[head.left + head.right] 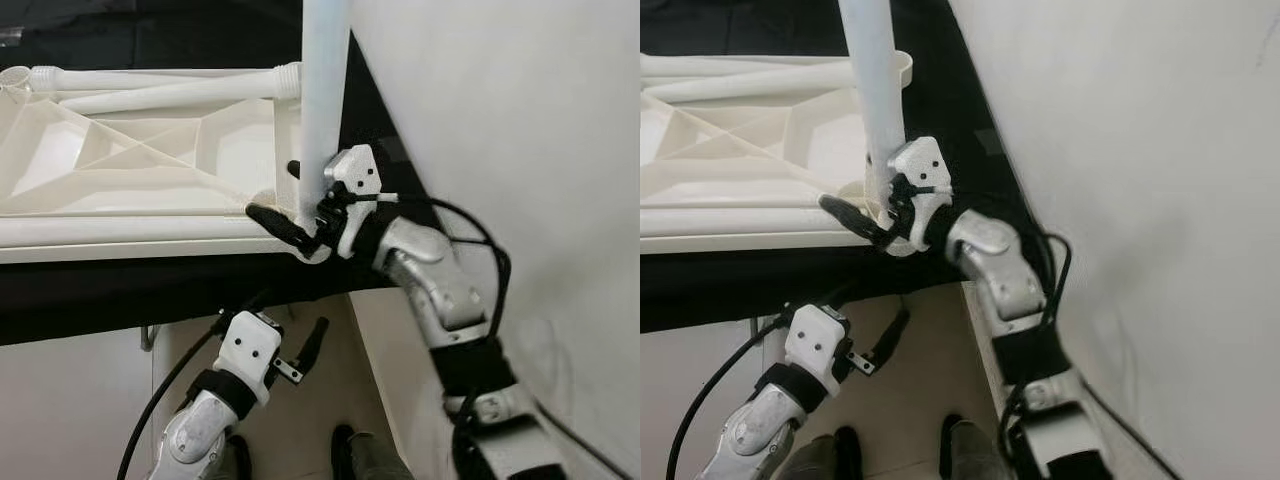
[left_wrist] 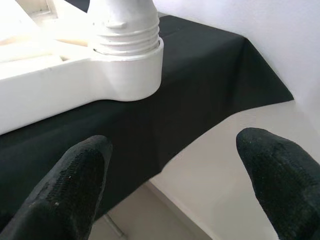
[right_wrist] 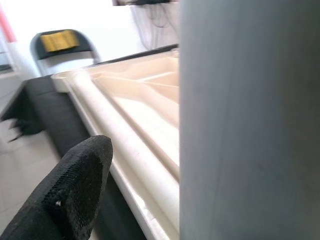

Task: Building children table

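A white plastic tabletop (image 1: pixel 120 165) lies upside down on a black-covered surface (image 1: pixel 100 290). A white leg (image 1: pixel 325 90) stands upright in its near right corner socket (image 2: pixel 125 75), with its thread showing above the rim. My right gripper (image 1: pixel 272 192) reaches around the leg's base, one finger in front and one behind. The right wrist view shows a gap between the front finger (image 3: pixel 65 195) and the leg (image 3: pixel 250 120), so the gripper is open. My left gripper (image 1: pixel 290 322) hangs open and empty below the surface's front edge, pointing up at that corner.
Two more white legs (image 1: pixel 170 88) lie across the far side of the tabletop. A white wall (image 1: pixel 520 130) stands close on the right. A dark chair (image 3: pixel 60 45) stands beyond the far end. A person's feet (image 1: pixel 360 455) are on the pale floor below.
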Controlling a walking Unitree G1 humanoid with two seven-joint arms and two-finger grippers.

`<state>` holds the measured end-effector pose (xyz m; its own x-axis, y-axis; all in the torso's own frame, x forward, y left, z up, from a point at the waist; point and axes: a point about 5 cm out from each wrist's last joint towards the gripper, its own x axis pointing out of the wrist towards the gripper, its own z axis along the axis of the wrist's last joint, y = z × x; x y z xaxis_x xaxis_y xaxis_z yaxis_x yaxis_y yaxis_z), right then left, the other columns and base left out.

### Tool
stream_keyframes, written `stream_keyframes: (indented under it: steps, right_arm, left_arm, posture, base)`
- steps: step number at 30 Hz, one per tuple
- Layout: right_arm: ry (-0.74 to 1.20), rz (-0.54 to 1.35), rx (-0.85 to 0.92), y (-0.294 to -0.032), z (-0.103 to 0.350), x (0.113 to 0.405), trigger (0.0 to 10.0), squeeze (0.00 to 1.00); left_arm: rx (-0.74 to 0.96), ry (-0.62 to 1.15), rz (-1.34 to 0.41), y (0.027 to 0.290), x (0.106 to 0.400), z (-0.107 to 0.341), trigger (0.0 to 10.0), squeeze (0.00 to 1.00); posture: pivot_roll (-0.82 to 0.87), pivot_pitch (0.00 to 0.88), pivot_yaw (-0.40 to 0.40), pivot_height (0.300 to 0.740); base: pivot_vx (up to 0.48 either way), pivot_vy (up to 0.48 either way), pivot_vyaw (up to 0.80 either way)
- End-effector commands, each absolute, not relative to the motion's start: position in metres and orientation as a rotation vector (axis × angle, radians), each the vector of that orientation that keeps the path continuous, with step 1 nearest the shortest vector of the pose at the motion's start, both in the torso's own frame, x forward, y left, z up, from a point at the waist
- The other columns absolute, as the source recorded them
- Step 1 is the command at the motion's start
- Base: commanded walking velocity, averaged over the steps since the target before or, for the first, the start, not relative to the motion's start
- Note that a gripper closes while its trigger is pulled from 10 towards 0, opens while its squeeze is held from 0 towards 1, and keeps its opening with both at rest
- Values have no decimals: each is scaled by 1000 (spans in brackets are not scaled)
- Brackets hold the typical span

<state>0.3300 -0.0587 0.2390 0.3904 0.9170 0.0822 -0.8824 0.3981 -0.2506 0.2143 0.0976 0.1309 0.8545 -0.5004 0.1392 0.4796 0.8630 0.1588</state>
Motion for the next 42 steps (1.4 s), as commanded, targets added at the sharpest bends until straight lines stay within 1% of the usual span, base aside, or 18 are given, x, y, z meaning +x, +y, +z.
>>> stream_keyframes:
  steps: [1, 2, 8, 9, 10, 18, 27, 28, 29, 30, 31, 32, 33, 34, 35, 38, 39, 42]
  right_arm:
    - [-196, 1321, -195, -52, 235, 327, 10000, 0]
    - [-170, 1405, -204, -59, 240, 332, 10000, 0]
    - [-148, 1478, -225, -67, 245, 338, 10000, 0]
    - [-147, 1504, -227, -69, 247, 339, 2235, 0]
    - [-147, 1511, -222, -71, 249, 342, 0, 0]
    - [-159, 1582, -212, -80, 250, 346, 0, 0]
    - [-159, 1566, -204, -88, 247, 345, 0, 0]
    - [-156, 1497, -195, -97, 242, 345, 0, 0]
    - [-156, 1497, -195, -97, 242, 345, 0, 0]
    - [-140, 1395, -194, -106, 234, 347, 0, 0]
    - [-140, 1395, -194, -106, 234, 347, 0, 0]
    - [-104, 1271, -177, -115, 222, 348, 0, 0]
    - [-104, 1271, -177, -115, 222, 348, 0, 0]
    - [-32, 1106, -165, -123, 201, 348, 0, 0]
    - [-32, 1106, -165, -123, 201, 348, 0, 0]
    - [136, 484, -142, -148, 155, 346, 0, 0]
    - [153, 421, -107, -144, 149, 338, 0, 0]
    - [163, 433, -53, -133, 146, 326, 0, 0]
  left_arm:
    - [123, -155, -517, 96, 210, 124, 10000, 0]
    - [122, -155, -515, 96, 210, 124, 10000, 0]
    - [120, -156, -512, 95, 209, 124, 10000, 0]
    - [119, -157, -510, 95, 209, 125, 10000, 0]
    - [119, -159, -507, 95, 209, 125, 10000, 0]
    - [114, -167, -496, 95, 210, 126, 10000, 0]
    - [112, -175, -491, 96, 210, 127, 10000, 0]
    - [118, -191, -477, 97, 209, 130, 10000, 0]
    - [118, -191, -477, 97, 209, 130, 10000, 0]
    - [127, -212, -468, 97, 208, 133, 10000, 0]
    - [127, -212, -468, 97, 208, 133, 10000, 0]
    - [127, -240, -460, 98, 207, 137, 10000, 0]
    - [127, -240, -460, 98, 207, 137, 10000, 0]
    - [127, -263, -454, 99, 205, 141, 10000, 0]
    - [127, -263, -454, 99, 205, 141, 10000, 0]
    - [116, -288, -448, 99, 201, 148, 10000, 0]
    - [114, -292, -451, 99, 200, 149, 10000, 0]
    - [110, -296, -453, 98, 199, 151, 10000, 0]
  posture:
    - [54, 246, -69, 740]
    - [59, 250, -70, 740]
    - [61, 254, -74, 740]
    - [63, 257, -78, 740]
    - [64, 259, -79, 740]
    - [63, 263, -81, 740]
    - [61, 265, -84, 740]
    - [53, 268, -81, 740]
    - [53, 268, -81, 740]
    - [51, 270, -83, 740]
    - [51, 270, -83, 740]
    - [48, 271, -86, 740]
    - [48, 271, -86, 740]
    - [44, 272, -91, 740]
    - [44, 272, -91, 740]
    - [42, 276, -87, 740]
    - [49, 278, -83, 740]
    - [42, 274, -78, 740]
  base:
    - [0, 0, 0]
    - [0, 0, 0]
    - [0, 0, 0]
    - [0, 0, 0]
    - [0, 0, 0]
    - [0, 0, 0]
    - [0, 0, 0]
    - [0, 0, 0]
    - [0, 0, 0]
    - [0, 0, 0]
    - [0, 0, 0]
    - [0, 0, 0]
    - [0, 0, 0]
    - [0, 0, 0]
    - [0, 0, 0]
    - [0, 0, 0]
    - [0, 0, 0]
    - [0, 0, 0]
